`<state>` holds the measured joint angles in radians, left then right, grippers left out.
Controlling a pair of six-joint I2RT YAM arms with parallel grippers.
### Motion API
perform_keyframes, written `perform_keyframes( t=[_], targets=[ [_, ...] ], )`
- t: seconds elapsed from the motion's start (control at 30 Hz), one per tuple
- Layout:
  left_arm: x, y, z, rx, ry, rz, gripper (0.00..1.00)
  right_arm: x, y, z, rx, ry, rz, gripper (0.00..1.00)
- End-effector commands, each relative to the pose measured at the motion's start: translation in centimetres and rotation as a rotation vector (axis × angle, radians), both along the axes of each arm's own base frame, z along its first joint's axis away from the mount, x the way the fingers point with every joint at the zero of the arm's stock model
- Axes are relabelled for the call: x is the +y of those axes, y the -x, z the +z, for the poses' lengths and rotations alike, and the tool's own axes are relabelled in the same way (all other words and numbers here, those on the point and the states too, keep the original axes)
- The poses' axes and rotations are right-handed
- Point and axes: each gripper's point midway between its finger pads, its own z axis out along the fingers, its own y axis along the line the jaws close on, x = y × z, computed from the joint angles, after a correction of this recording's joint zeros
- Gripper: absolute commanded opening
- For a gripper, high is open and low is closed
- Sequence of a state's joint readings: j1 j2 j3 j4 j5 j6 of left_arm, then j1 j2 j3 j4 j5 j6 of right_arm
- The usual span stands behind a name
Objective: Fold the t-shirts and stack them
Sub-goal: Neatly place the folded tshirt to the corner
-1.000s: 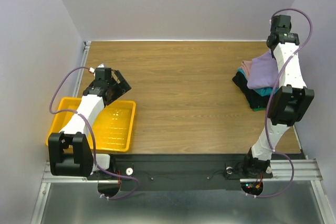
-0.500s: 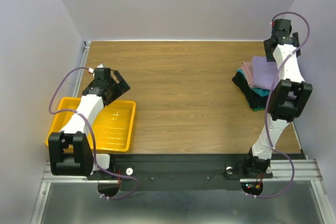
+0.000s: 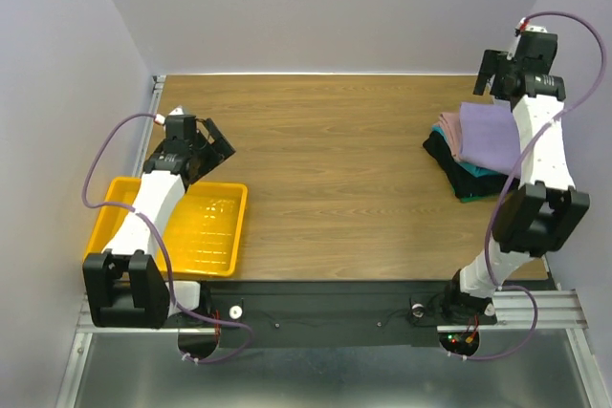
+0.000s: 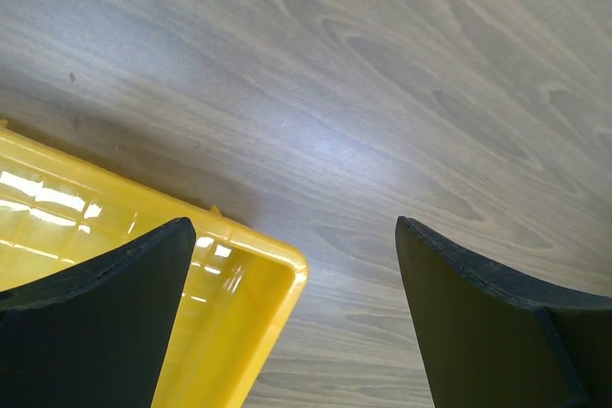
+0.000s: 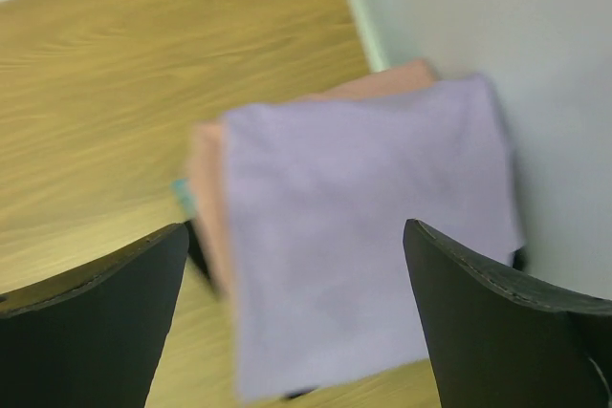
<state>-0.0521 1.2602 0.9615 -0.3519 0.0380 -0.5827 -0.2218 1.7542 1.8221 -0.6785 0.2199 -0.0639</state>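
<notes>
Wood-grain tabletop (image 3: 335, 160) is filling the middle of the scene, with pale walls (image 3: 335, 7) closing in on three sides. Over on the far right, hard by the wall, the pile of t-shirts (image 3: 469, 145) is sitting on the tabletop. The lavender shirt (image 3: 490, 131) is lying folded on top, and the dusty-pink shirt (image 3: 446, 125) is peeking out along its left edge. The teal shirt (image 3: 475, 172) is showing beneath at the near side, and the black shirt (image 3: 438, 150) is poking out at the bottom.

The right gripper (image 5: 295, 228) is hanging above the far end of that pile, its jaws standing wide apart and holding nothing. From the right wrist view, the lavender cloth is lying flat below and between the two fingers (image 5: 96, 322), clear of both. That view is blurring, so finer folds are hard to make out.

Across the way, the left gripper (image 4: 295, 231) is hovering over the far edge of the yellow tray (image 3: 206, 236), near its right corner. The tray is resting at the near left of the tabletop. Those jaws are spreading wide too, gripping nothing, with bare wood and the tray's rim showing between them. The two arms are sitting well apart, one on each side.
</notes>
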Motion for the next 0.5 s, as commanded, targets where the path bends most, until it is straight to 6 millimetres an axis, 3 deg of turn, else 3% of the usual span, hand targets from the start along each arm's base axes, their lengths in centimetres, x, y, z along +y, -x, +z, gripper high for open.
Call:
perform_keyframes(
  t=[0.0,0.03,0.07,0.1,0.13,0.27,0.3,0.33,0.47],
  targets=[
    [0.7,-0.2,6.1,-0.150,-0.025,0.017,0.99,6.5,1.5,4.5,-0.227,-0.298,0.149,1.00],
    [1.3,-0.2,6.9,-0.171,-0.044,0.046,0.99,7.3,2.6,5.7,-0.266,-0.313,0.165,1.00],
    [1.7,0.1,8.0,-0.197,-0.051,0.063,0.98,8.1,3.1,4.1,-0.269,-0.371,0.160,1.00],
    [1.9,0.3,8.8,-0.217,-0.050,0.073,0.98,8.6,3.8,3.9,-0.282,-0.387,0.170,1.00],
    [1.9,0.5,9.8,-0.243,-0.041,0.085,0.99,9.2,5.5,3.0,-0.286,-0.412,0.164,1.00],
    [2.6,2.4,14.4,-0.399,-0.030,0.131,0.99,11.2,8.7,3.0,-0.362,-0.448,0.227,1.00],
    [2.9,2.4,14.3,-0.398,-0.038,0.148,0.99,11.4,9.3,4.7,-0.413,-0.432,0.241,1.00],
    [3.3,3.0,15.0,-0.426,-0.046,0.166,0.98,11.9,10.0,2.7,-0.389,-0.455,0.251,1.00],
    [5.2,4.7,16.0,-0.458,-0.085,0.262,0.99,12.4,11.8,2.2,-0.425,-0.470,0.243,1.00]
  ],
)
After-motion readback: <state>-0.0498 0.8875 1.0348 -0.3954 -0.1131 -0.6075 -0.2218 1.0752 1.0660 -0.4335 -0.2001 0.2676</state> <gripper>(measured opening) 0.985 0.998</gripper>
